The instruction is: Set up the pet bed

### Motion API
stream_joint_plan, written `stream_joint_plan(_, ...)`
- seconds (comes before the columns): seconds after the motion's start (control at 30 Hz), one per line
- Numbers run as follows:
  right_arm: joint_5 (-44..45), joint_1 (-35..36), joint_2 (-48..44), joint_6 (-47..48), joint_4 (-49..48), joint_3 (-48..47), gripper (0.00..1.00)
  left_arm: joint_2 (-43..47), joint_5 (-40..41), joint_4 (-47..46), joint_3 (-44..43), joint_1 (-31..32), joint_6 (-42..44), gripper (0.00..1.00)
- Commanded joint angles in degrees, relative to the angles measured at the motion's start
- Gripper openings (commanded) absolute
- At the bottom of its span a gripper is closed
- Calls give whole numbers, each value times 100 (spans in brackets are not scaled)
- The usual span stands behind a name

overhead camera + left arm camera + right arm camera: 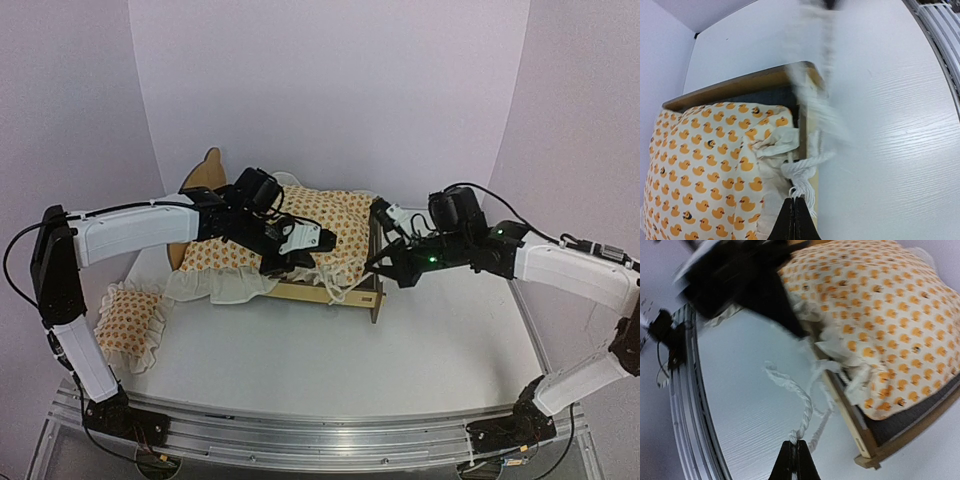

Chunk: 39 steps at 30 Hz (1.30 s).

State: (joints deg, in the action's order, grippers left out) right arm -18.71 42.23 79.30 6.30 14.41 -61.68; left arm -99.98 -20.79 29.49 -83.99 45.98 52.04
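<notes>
Left tool (794,202) was shut tight, fingertips pinching a white tie cord (801,171) at the side rail of the pet bed (740,85), just beside a corner of the cushion (700,150). Right tool (796,443) was closed too, no gap btwn fingers, nipping a cord strand (807,407) high over the desk (740,415), near the bed's foot corner but clear of the frame. Couldn't tell if both held the same cord.

Pet bed sat mid-desk, a bit left of ctr & toward the far side. Long axis ran nearly left to right in the top view: headboard (207,172) at far left, foot end at near right, facing the right arm. Cushion, cream w/ orange ducks, lay on the bed, ruffle spilling over the near rail; dark grey base showed at the foot end. Small matching pillow (128,318) lay on the desk left of the bed, apart from it.
</notes>
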Motion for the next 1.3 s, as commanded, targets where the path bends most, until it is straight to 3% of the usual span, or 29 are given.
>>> stream_joint_plan(0.0,174,-834,193,-1386,121,-278,0,215,-313,304,121,603,666,0)
stream_joint_plan(0.2,47,-1545,504,-2230,28,-800,0,370,-734,-42,845,991,469,0)
stream_joint_plan(0.37,205,-1666,602,-2503,-4,-1288,0,209,-423,-319,1782,1166,1172,0)
stream_joint_plan(0.63,844,-2078,231,-2905,16,-1237,0,-236,58,-777,3115,1159,2025,0)
stream_joint_plan(0.8,922,-2094,394,-2808,26,-1636,0,-471,96,-698,3074,1174,2238,0)
stream_joint_plan(1.03,855,-2082,436,-3073,205,-1492,0,-750,220,-559,2934,1221,2343,0)
stream_joint_plan(1.27,800,-2003,-193,-3613,1725,-162,0,-901,-344,-271,2017,1225,1724,0)
